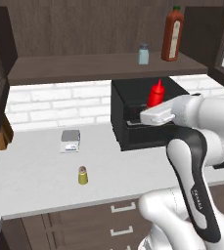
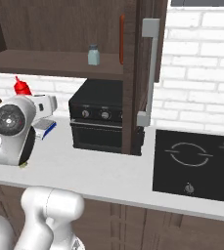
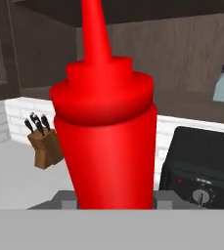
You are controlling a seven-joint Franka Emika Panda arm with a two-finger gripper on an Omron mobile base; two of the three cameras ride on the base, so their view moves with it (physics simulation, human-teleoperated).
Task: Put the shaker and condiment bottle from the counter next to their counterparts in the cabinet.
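End effector (image 1: pixel 155 113) clamped on red bottle (image 3: pixel 106 136), held upright in the air in front of the black oven (image 1: pixel 147 117), below the cabinet shelf (image 1: pixel 84 68). Shaker (image 1: pixel 83 175) stands on desk (image 1: pixel 35 176).

The condiment bottle (image 1: pixel 156 94) stands upright above the arm's hand, before the black oven (image 1: pixel 150 114). The shaker (image 1: pixel 83 175) sits near the counter's (image 1: pixel 35 171) front edge. Both counterparts (image 1: pixel 172 34) stand toward the cabinet (image 1: pixel 84 66) shelf's right end.

Both base views share the cabinet (image 1: pixel 103 68); hand view sits close behind the condiment bottle (image 3: pixel 106 141).
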